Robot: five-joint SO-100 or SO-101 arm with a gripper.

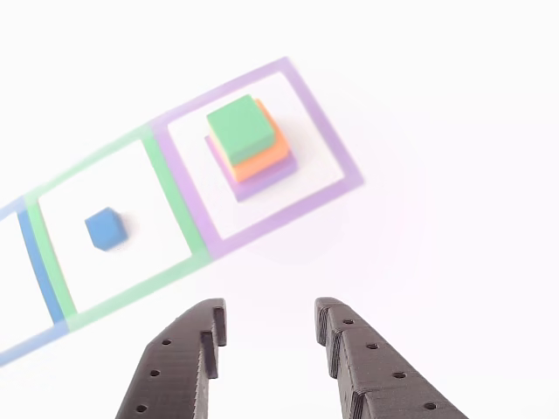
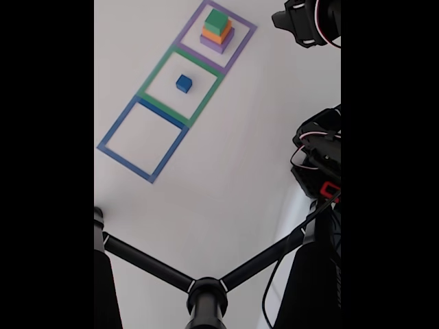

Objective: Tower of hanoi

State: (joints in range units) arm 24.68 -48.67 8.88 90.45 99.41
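Two black ribbed fingers of the gripper (image 1: 266,327) spread apart and empty in the other view, beyond them matte blue cube (image 1: 106,229) inside green outline (image 1: 179,202), green block (image 1: 239,128) on orange block (image 1: 266,155) on purple block (image 1: 267,180) inside purple outline (image 1: 323,131), fixed view adding vacant blue outline (image 2: 118,120) and black tripod legs (image 2: 206,291).

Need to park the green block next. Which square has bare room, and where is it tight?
The blue outline is bare inside, bordered by the green outline. The green outline holds the blue cube near its middle, with bare floor around it. The purple outline is crowded by the stack: green block, orange block, purple block. The gripper is open.
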